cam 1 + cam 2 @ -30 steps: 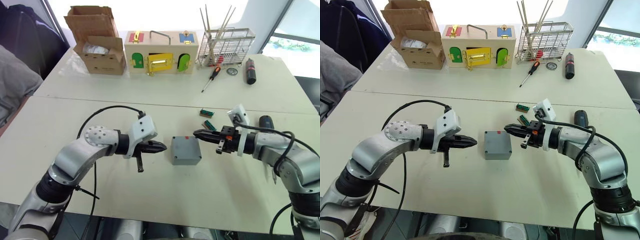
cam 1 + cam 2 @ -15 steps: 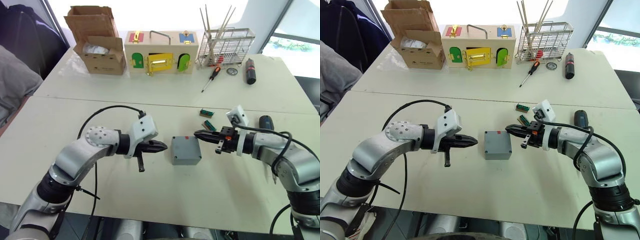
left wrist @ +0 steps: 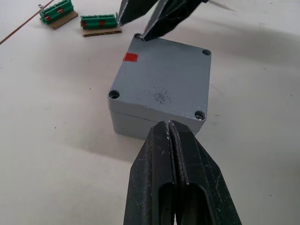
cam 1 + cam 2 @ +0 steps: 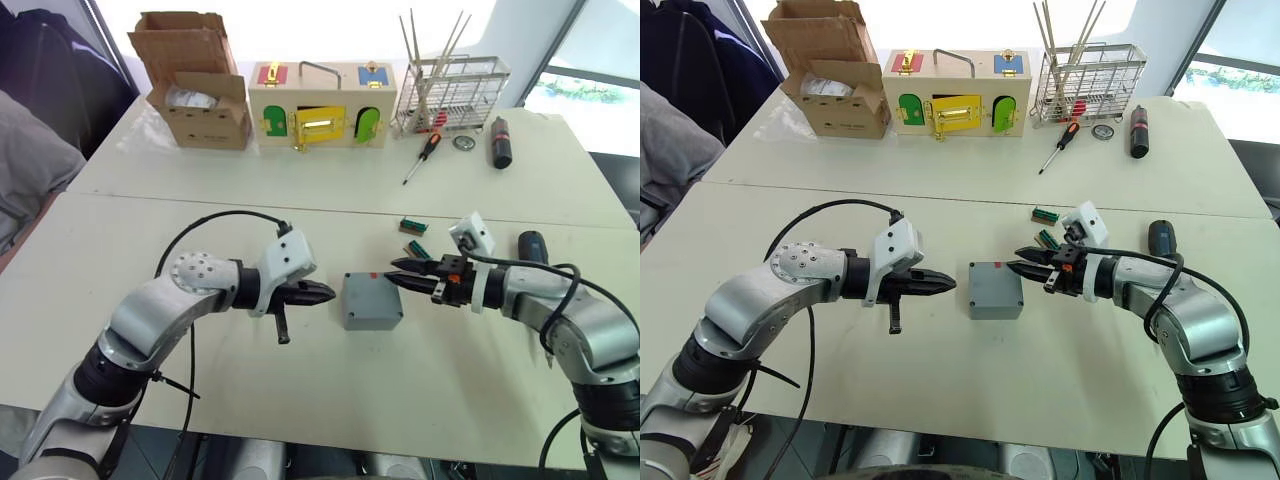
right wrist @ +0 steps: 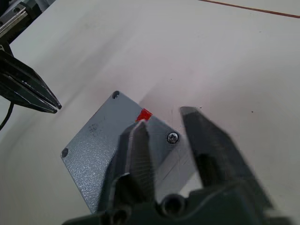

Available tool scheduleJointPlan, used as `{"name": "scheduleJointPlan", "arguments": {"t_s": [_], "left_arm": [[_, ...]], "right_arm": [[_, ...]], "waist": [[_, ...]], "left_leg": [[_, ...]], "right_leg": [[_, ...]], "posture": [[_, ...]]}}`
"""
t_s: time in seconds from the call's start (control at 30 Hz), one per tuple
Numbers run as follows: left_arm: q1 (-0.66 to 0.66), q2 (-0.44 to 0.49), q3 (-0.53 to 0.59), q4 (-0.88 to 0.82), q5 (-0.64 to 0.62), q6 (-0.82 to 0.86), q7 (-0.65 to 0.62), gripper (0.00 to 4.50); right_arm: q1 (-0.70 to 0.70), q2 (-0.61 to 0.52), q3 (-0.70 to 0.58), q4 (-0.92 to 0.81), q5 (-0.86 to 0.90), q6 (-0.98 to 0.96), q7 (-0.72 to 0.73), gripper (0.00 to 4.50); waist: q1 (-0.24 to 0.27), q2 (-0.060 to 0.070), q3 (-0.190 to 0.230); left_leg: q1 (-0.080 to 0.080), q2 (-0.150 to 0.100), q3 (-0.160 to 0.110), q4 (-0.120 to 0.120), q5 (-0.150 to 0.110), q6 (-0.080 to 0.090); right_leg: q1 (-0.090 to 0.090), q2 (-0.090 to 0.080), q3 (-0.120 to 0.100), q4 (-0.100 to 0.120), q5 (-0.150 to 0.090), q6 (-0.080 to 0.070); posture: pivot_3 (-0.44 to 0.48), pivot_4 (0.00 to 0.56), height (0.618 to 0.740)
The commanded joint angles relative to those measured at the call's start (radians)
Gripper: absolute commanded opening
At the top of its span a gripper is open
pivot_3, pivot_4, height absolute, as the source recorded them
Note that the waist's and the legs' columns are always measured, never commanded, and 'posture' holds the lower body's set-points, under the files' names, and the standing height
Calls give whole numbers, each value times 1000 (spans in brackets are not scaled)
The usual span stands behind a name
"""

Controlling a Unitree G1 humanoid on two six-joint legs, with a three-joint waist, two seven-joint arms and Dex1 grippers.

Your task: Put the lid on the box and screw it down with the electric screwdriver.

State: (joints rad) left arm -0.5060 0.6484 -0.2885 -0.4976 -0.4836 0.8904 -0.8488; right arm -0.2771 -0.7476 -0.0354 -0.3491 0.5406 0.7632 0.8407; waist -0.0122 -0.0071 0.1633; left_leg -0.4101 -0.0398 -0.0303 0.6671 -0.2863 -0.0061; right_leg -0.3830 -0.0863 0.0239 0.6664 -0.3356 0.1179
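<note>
Centrally on the near white table [image 4: 300, 400] sits the box [image 4: 372, 313] with the lid [image 4: 371, 292] already resting flush on top, a small red mark near one lid corner. From the box, the left gripper [image 4: 325, 293] lies at 9 o'clock, just beside it but not touching, its two black fingers pressed together into a single point aimed at the box's side. The right gripper [image 4: 398, 272] comes in from 3 o'clock, its fingers spread apart and empty, tips hovering over the lid's corner by the red mark, where the right wrist view shows a screw head [image 5: 172, 137] seated in the corner hole. The other three corner holes look dark; whether they hold screws cannot be told. The electric screwdriver [image 4: 532, 245] lies on the table at about 2 o'clock from the box, beyond the right forearm, well apart from both grippers. Two small green terminal blocks [image 4: 414, 238] lie at 1 o'clock, near the right gripper.
</note>
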Motion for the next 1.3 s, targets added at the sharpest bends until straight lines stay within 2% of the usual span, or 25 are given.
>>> {"name": "scheduleJointPlan", "arguments": {"t_s": [0.03,0.1,0.13,0.23,0.33,0.43,0.57,0.67,0.7,0.77,0.93,1.07,1.3], "left_arm": [[-17,0,6,-25,-4,-10,-5,0],[-17,-2,6,-25,-3,-12,-5,0],[-17,-3,6,-25,-3,-13,-4,0],[-24,-14,22,-22,-16,-11,-1,0],[-63,-54,78,-17,-75,11,5,0],[-96,-42,42,-33,-38,-16,-2,0],[-131,-75,4,-72,-50,-31,-6,0],[-126,-107,-19,-58,-50,-48,-8,0],[-117,-108,-36,-50,-37,-70,-17,0],[-112,-111,-63,-40,-13,-99,-25,0],[-109,-173,-99,-23,24,-146,9,0],[-76,-241,-81,-32,5,-133,64,0],[-21,-272,-58,-65,-10,-97,122,0]], "right_arm": [[-6,-22,-27,-13,4,-13,12,3408],[-14,-29,-40,-7,5,-15,10,4208],[-25,-30,-56,0,10,-11,2,4468],[-80,-31,-126,33,69,62,-22,4468],[-260,-87,-259,153,180,243,-61,4468],[-362,-188,-277,275,123,228,-57,4468],[-364,-472,-111,384,10,250,110,4468],[-427,-585,12,464,-15,420,159,4468],[-458,-641,95,479,-7,516,227,4468],[-490,-704,188,502,1,583,338,4468],[-582,-715,399,617,-121,635,407,4468],[-657,-648,528,742,-207,676,419,4468],[-777,-511,648,1032,-351,614,427,4468]], "waist": [[0,0,0],[0,0,0],[0,0,0],[0,0,0],[0,0,0],[3,0,0],[10,0,0],[0,0,0],[-4,1,0],[-5,3,0],[-1,3,0],[1,3,0],[1,3,0]], "left_leg": [[0,0,0,0,0,0],[0,0,0,0,0,0],[0,0,0,0,0,0],[0,0,0,0,0,0],[0,0,0,0,0,0],[0,0,0,0,0,0],[-1,-1,0,-1,-1,2],[-1,-1,3,0,-1,3],[-1,-1,4,1,-1,3],[0,0,4,1,-4,7],[0,2,4,0,-4,7],[-2,0,5,0,-3,6],[-3,0,4,0,-1,1]], "right_leg": [[0,0,0,0,0,0],[0,0,0,0,0,0],[0,0,0,0,0,0],[0,0,0,0,0,0],[0,0,0,0,0,0],[0,0,0,0,0,0],[0,-1,-1,-1,0,0],[0,-2,0,-2,0,0],[0,-2,1,-2,0,0],[-1,-2,1,-1,0,0],[-2,-1,1,-1,0,0],[-4,-2,1,-1,0,0],[-5,-1,1,-1,0,0]], "posture": [[0,150,740],[0,150,740],[0,150,740],[0,150,740],[0,150,740],[0,150,740],[0,150,740],[0,150,740],[0,150,740],[0,150,740],[0,150,740],[0,150,740],[0,150,740]]}}
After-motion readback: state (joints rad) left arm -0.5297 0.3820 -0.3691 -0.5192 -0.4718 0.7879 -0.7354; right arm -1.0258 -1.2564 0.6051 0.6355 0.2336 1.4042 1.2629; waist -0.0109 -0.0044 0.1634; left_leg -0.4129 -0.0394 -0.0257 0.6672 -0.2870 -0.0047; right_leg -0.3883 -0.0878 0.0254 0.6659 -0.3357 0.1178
